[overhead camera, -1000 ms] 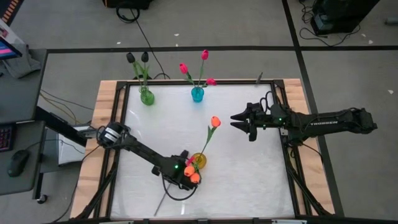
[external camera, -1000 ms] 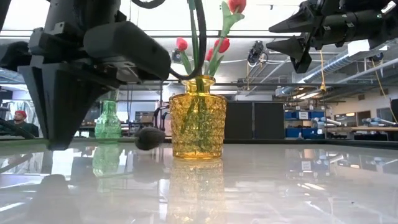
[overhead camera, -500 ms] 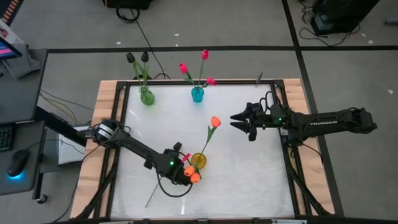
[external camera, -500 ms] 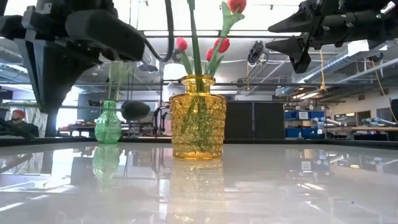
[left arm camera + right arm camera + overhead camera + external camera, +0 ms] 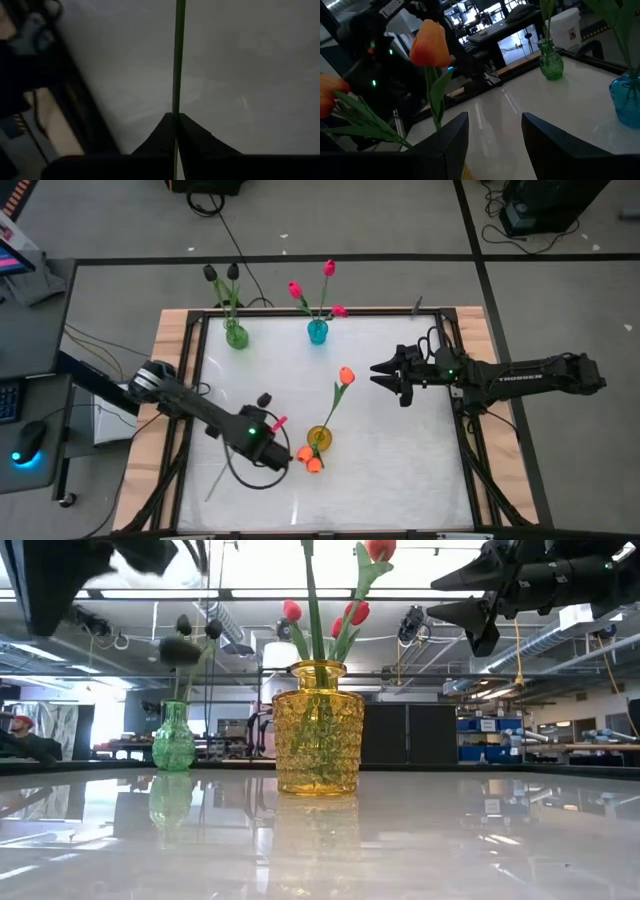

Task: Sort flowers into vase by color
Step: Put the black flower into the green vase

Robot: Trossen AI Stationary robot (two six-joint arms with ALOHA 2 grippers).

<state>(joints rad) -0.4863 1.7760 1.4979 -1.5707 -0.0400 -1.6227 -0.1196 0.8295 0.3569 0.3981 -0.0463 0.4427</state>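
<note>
Three vases on table point(image 5: 400, 470): two at far edge side by side, left vase point(image 5: 236, 335) and middle vase point(image 5: 317, 331), near vase point(image 5: 320, 438) toward front centre, each with flowers in it. Left gripper point(image 5: 262, 442) just left of near vase, clamped on a stem point(image 5: 222, 475) trailing toward front-left. Right gripper point(image 5: 381, 373) right of centre, above table, well apart from all vases.

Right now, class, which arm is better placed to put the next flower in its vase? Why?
Left. The left gripper is shut on the stem of the black tulip, on the same side as the green vase that holds the other black ones. The right gripper hovers open, holding nothing.
</note>
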